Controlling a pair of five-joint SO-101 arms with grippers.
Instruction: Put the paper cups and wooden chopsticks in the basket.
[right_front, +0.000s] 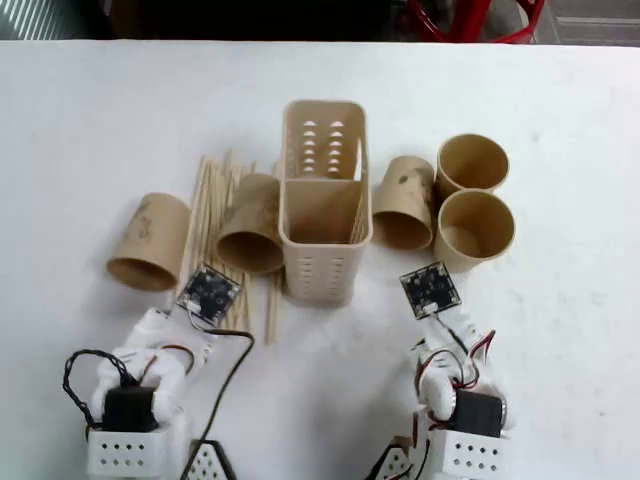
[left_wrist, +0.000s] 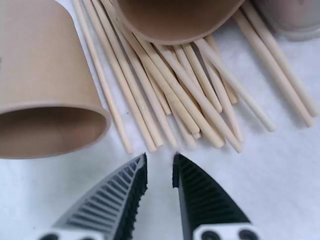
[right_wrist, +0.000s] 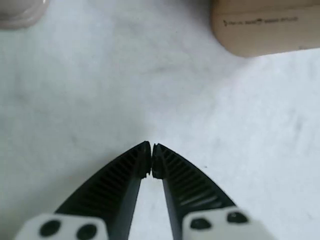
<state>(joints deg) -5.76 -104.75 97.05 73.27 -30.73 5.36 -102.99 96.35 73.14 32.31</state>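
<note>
Wooden chopsticks (right_front: 208, 210): pale, round, slender sticks lying flat in a loose bundle left of the basket (right_front: 322, 275), long axes running away from the arms. The left wrist view adds their uneven, fanned ends (left_wrist: 170, 90).
Paper cups (right_front: 150, 243): brown; three tipped with mouths toward the arms, two upright, right of the perforated plastic basket.
Left gripper (left_wrist: 160, 162): ribbed jaws slightly apart, empty, near the stick ends.
Right gripper (right_wrist: 151, 155): tips together over the white table (right_wrist: 75, 90).
</note>
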